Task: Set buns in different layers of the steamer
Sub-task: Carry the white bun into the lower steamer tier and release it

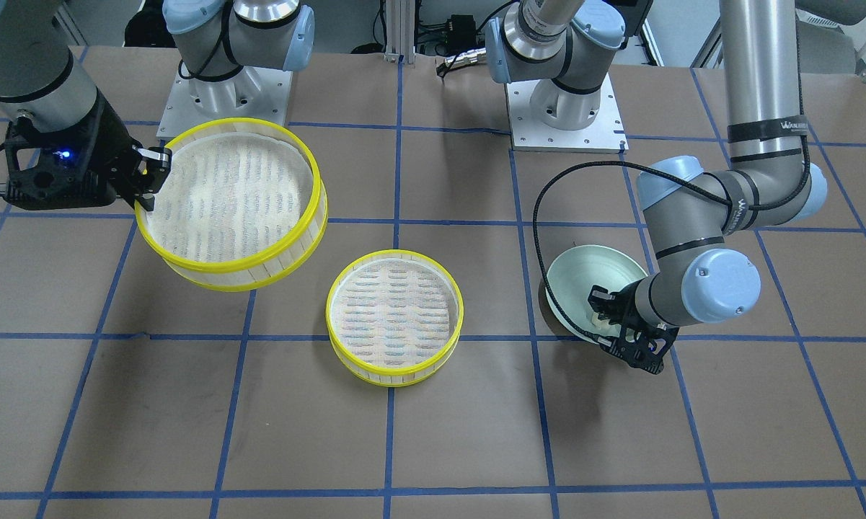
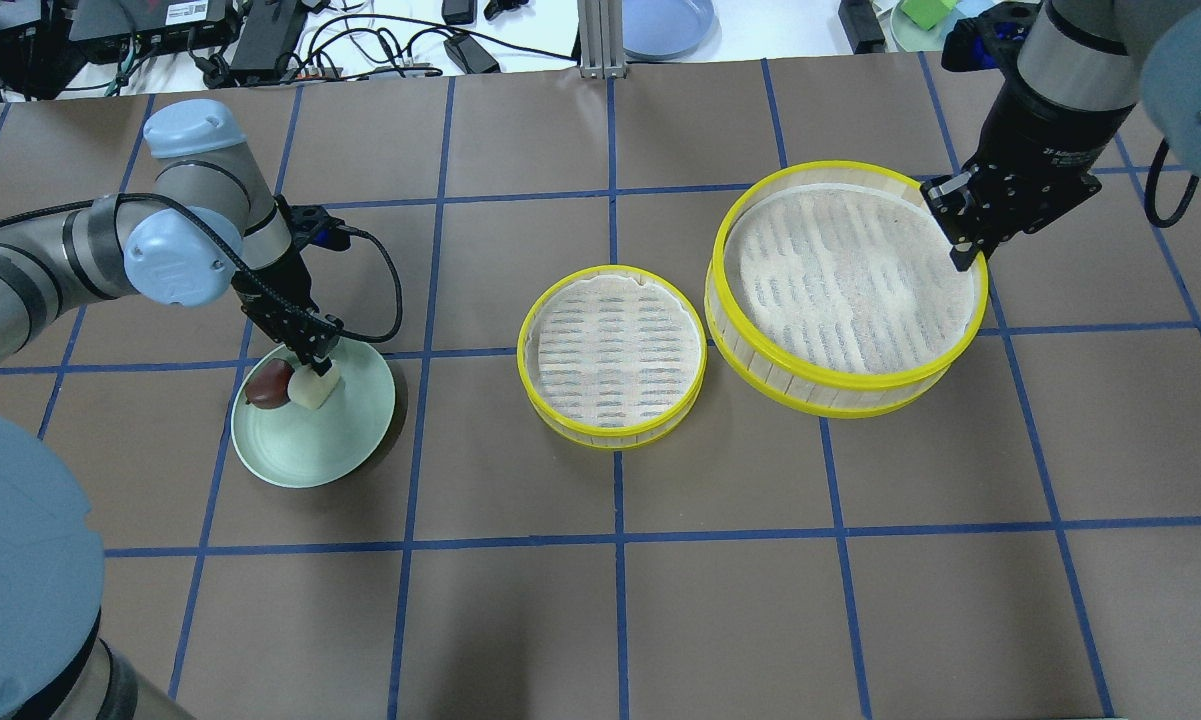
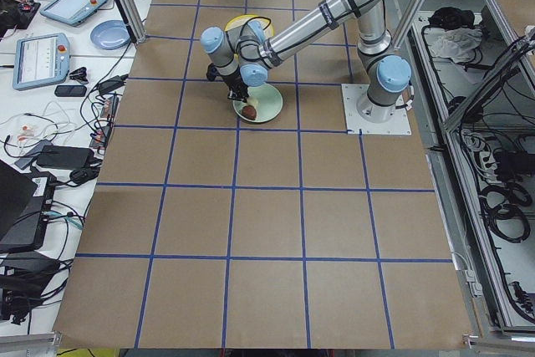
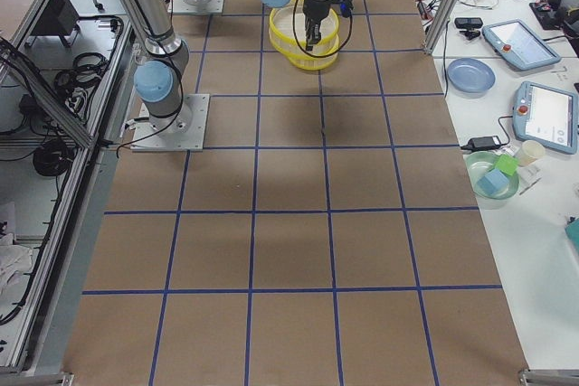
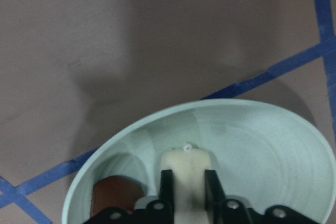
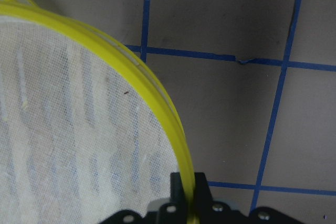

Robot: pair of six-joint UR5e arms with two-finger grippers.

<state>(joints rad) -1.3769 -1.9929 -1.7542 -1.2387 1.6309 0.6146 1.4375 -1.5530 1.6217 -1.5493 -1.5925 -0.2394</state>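
Observation:
My left gripper [image 2: 318, 366] is above the pale green plate [image 2: 310, 468] and is shut on the cream-yellow bun [image 2: 314, 390]. In the left wrist view its fingers [image 5: 166, 182] flank that bun [image 5: 186, 162]. The dark reddish-brown bun [image 2: 269, 385] lies in the plate [image 5: 262, 140], and also shows in the left wrist view [image 5: 115, 195]. My right gripper [image 2: 963, 250] is shut on the yellow rim [image 6: 157, 108] of one steamer tray [image 2: 845, 290] and holds it tilted above the table [image 1: 227, 194]. The other steamer tray [image 2: 612, 350] stands empty mid-table [image 1: 394, 313].
The table is brown with a blue tape grid. The two arm bases [image 1: 223, 94] [image 1: 566, 108] stand on the robot's side of the table. A blue plate [image 2: 665, 20] and cables lie beyond the far edge. The left arm's cable [image 1: 541, 216] loops over the table near the plate.

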